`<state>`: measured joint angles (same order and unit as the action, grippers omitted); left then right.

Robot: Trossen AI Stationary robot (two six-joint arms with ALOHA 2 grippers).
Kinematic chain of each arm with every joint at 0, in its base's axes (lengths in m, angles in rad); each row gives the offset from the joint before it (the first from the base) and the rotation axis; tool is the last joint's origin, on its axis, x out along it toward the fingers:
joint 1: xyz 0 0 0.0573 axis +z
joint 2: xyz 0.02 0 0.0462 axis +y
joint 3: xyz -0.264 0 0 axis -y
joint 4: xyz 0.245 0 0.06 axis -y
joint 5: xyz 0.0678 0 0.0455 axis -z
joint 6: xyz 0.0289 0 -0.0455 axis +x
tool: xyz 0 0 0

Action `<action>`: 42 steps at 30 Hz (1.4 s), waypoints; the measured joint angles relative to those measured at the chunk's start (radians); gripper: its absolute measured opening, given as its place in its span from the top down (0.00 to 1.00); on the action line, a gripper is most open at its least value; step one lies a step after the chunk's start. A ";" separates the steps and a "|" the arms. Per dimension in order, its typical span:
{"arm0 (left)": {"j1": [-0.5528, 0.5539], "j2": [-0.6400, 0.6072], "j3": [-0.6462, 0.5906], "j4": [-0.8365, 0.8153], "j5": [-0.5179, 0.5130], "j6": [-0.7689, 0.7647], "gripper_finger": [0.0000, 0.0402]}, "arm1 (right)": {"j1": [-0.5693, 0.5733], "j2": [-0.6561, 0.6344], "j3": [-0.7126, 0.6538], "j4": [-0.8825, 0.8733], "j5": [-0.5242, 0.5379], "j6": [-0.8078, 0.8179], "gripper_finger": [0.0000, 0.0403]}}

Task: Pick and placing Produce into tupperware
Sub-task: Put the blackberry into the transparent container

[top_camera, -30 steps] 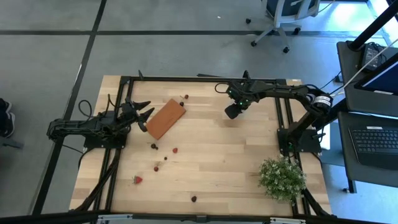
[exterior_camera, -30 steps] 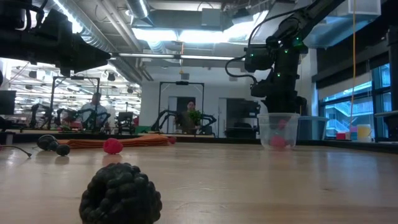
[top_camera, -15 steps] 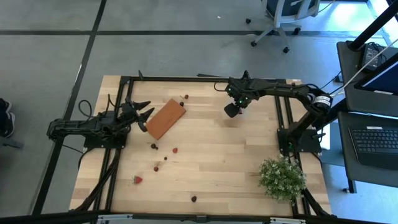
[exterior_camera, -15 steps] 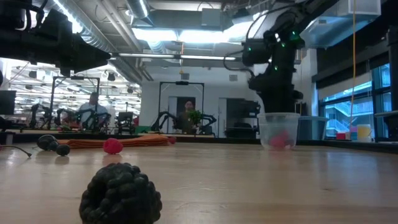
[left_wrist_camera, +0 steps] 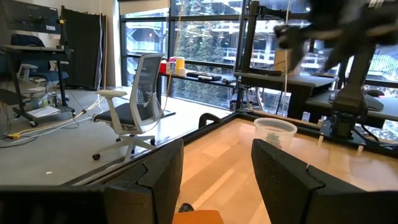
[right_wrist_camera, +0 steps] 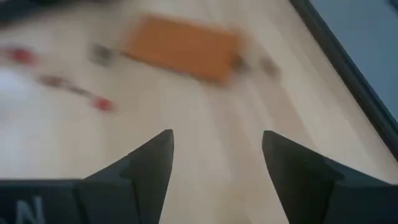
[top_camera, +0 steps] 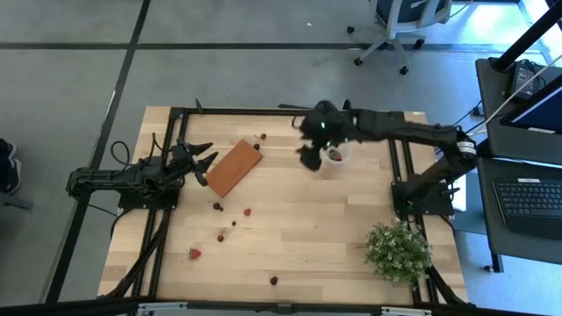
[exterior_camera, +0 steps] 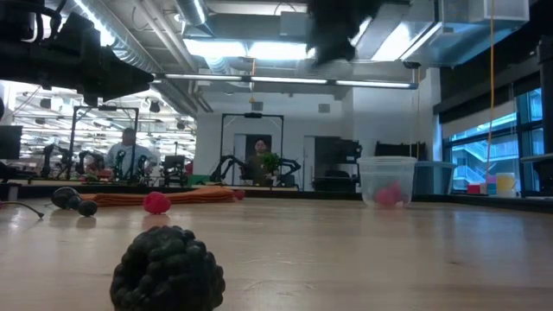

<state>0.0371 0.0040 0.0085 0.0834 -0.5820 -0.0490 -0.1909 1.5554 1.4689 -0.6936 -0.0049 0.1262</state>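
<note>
The tupperware (top_camera: 335, 155) is a small translucent cup standing on its base at the table's far right, with red berries inside (exterior_camera: 386, 192). My right gripper (top_camera: 307, 157) hovers open just left of it, raised high; in its wrist view (right_wrist_camera: 214, 140) it looks down on the orange block and scattered berries. Loose produce lies on the table: a red strawberry (top_camera: 194, 254), dark berries (top_camera: 217, 206) (top_camera: 274, 281), and a blackberry (exterior_camera: 167, 269) close to the low camera. My left gripper (top_camera: 204, 162) waits open at the table's left, beside the orange block (top_camera: 234, 167).
The flat orange-brown block lies between the two arms (right_wrist_camera: 180, 46). A bushy green plant (top_camera: 398, 250) stands at the near right corner. Black frame rails (top_camera: 281, 110) run along the far edge and both sides. Bare wood stretches across the table's middle.
My right gripper has risen from directly over the cup and swung toward the table's left, climbing to the top of the low view. The cup has stayed in place with red berries in it.
</note>
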 joint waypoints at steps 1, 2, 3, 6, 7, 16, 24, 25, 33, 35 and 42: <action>0.000 0.000 0.000 0.000 0.000 0.000 0.54 | 0.042 -0.004 -0.001 0.053 -0.006 -0.020 0.39; 0.000 0.000 0.000 0.000 0.000 0.000 0.54 | 0.081 -0.004 -0.002 0.107 -0.020 -0.044 0.39; 0.000 0.000 0.000 0.000 0.000 0.000 0.54 | 0.119 -0.004 -0.003 0.149 -0.034 -0.069 0.39; 0.000 0.000 0.000 0.000 0.000 0.000 0.54 | 0.223 0.015 -0.004 0.252 -0.096 -0.150 0.39; 0.000 0.000 0.000 0.000 0.000 0.000 0.54 | 0.256 0.026 -0.005 0.270 -0.115 -0.172 0.39; 0.000 0.000 0.000 0.000 -0.002 0.000 0.54 | 0.473 0.122 -0.208 0.712 -0.156 -0.283 0.39; 0.000 0.000 0.000 -0.001 -0.003 0.003 0.54 | 0.550 0.212 -0.454 1.228 -0.156 -0.239 0.39; 0.000 0.000 0.000 -0.002 -0.003 0.006 0.54 | 0.555 0.230 -0.468 1.257 -0.155 -0.238 0.39; 0.000 0.000 0.000 -0.010 -0.004 0.007 0.54 | 0.608 0.424 -0.449 1.321 -0.155 -0.234 0.39; 0.000 0.000 0.000 -0.011 -0.004 0.007 0.54 | 0.627 0.473 -0.417 1.332 -0.155 -0.240 0.39; 0.000 0.000 0.000 -0.011 -0.005 0.008 0.54 | 0.671 0.625 -0.299 1.328 -0.213 -0.242 0.39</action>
<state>0.0370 0.0044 0.0084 0.0723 -0.5869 -0.0414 0.4797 2.1801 1.1699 0.6344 -0.2180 -0.1154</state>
